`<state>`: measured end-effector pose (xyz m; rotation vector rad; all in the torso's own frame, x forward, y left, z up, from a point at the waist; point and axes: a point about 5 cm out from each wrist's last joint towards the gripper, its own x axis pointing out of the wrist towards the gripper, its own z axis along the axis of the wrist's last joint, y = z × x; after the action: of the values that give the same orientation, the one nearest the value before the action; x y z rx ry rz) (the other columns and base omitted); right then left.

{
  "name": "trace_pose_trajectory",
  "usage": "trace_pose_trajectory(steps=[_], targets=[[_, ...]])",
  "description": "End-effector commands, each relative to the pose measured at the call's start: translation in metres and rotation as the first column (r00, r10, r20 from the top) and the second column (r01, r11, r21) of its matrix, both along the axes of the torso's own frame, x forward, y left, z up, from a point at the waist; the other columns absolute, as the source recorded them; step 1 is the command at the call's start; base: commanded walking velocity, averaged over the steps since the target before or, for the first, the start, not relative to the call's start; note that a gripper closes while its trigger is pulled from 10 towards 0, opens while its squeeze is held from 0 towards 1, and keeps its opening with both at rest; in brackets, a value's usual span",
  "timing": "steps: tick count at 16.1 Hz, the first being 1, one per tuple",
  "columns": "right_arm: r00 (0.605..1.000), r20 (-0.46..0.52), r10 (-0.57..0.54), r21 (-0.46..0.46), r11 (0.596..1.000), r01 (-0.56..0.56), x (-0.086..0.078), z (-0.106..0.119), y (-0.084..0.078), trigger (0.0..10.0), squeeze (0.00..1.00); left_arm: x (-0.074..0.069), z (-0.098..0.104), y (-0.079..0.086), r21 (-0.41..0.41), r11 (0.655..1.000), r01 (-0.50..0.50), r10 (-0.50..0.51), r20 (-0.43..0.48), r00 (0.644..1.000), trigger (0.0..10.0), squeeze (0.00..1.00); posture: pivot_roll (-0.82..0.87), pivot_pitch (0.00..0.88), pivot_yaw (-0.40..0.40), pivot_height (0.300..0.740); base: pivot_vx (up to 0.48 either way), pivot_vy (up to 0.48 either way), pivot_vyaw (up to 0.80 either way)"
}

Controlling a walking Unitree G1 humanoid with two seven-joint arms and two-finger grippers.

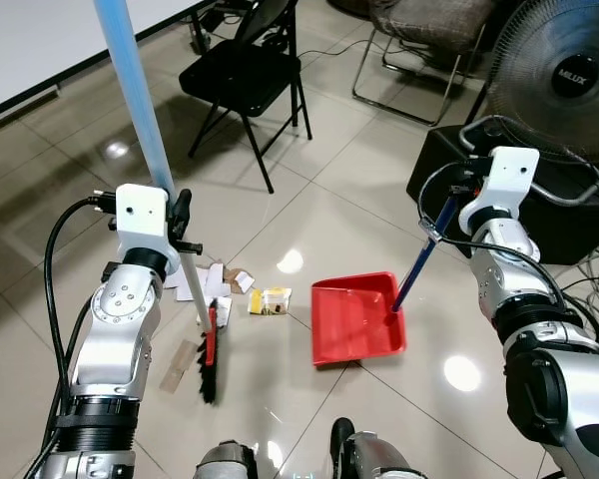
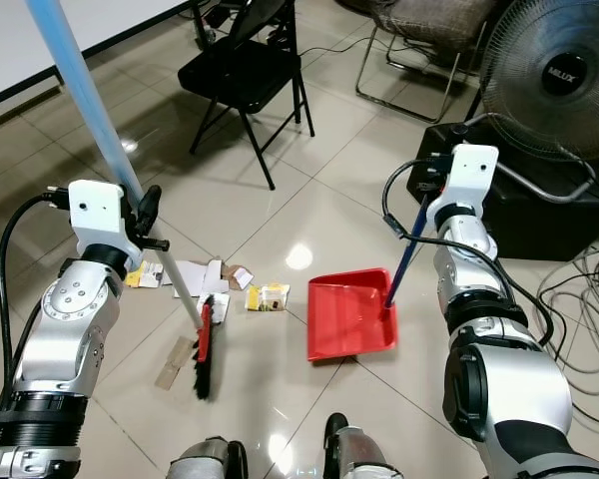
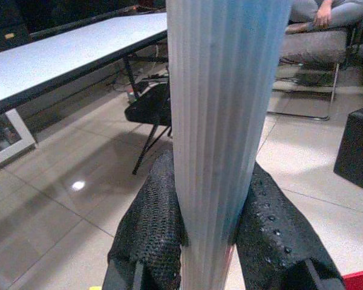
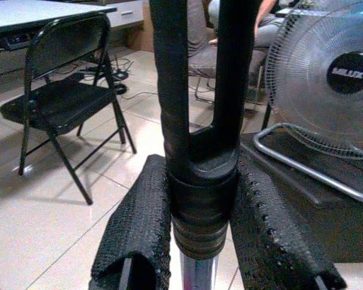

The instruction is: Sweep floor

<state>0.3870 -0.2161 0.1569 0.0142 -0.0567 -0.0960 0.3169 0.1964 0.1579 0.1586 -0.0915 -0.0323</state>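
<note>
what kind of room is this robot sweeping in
Probably an office or meeting room rather than a lived-in home: a glossy tiled floor, a black folding chair beside a long white table, and a standing fan. A person sits on another chair at the back.

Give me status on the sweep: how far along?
Done: both tools are gripped. The left gripper is shut on the broom handle; the right gripper is shut on the dustpan handle, with the red dustpan on the floor. In hand: the broom head sits beside the litter. Left: the paper scraps, yellow packet and cardboard piece are all outside the pan.
</note>
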Motion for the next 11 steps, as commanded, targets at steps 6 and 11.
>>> trace_pose_trajectory(steps=[6,11], targets=[[0.998,0.057,0.003,0.025,1.000,-0.004,0.0022,0.0096,0.0037,10.0,0.00,0.0011,0.0128,0.0020,0.008,1.000,-0.010,0.009,0.053,0.999,10.0,0.00,0.04,0.149,0.040,0.740,0.231,0.000,0.00],[0.998,0.054,0.012,0.028,1.000,-0.013,0.0024,0.0086,0.0064,10.0,0.00,0.0018,0.0127,0.0021,0.004,1.000,-0.010,0.010,0.053,0.999,10.0,0.00,0.04,0.145,0.042,0.740,0.371,0.000,0.00]])
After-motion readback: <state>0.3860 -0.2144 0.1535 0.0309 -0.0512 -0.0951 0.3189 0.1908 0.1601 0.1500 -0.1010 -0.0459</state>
